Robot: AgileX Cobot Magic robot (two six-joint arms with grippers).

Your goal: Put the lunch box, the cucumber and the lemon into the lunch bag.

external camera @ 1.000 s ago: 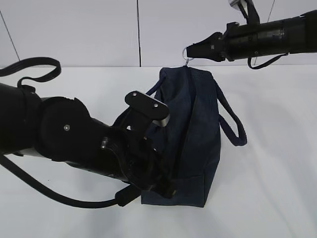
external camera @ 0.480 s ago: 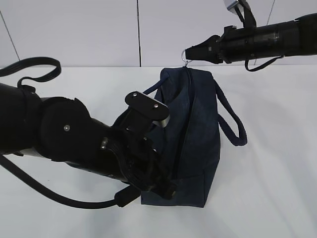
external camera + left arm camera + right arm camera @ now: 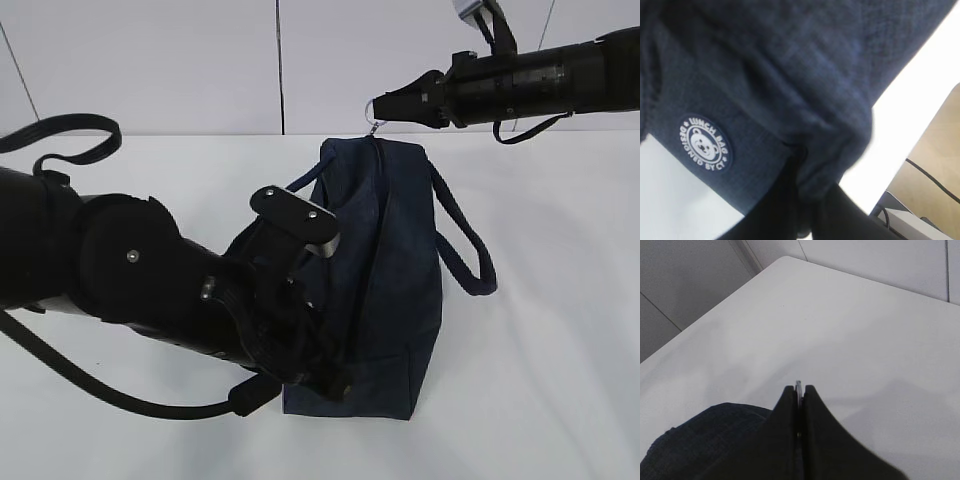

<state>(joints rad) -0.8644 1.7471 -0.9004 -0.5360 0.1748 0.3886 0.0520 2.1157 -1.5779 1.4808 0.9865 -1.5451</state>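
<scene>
The navy lunch bag [image 3: 400, 260] stands on the white table, its zipper line running along the top. My right gripper [image 3: 378, 105] is shut on the zipper's silver ring pull [image 3: 376, 113] at the bag's far end; the ring's edge [image 3: 798, 384] shows between the shut fingers of that gripper [image 3: 798, 388]. At the bag's near lower corner my left gripper [image 3: 335, 385] is shut on a fold of its fabric [image 3: 840, 150], beside the round white logo [image 3: 704, 143]. The lunch box, the cucumber and the lemon are out of view.
A loop handle [image 3: 470, 250] hangs off the bag's right side. The bulky left arm [image 3: 130, 280] and its black cable [image 3: 60, 135] fill the table's left half. White table surface [image 3: 560, 350] lies to the right; a wall stands behind.
The right arm has tilted slightly while holding the ring pull, and the bag's top has shifted a little to the left. The left arm has barely moved.
</scene>
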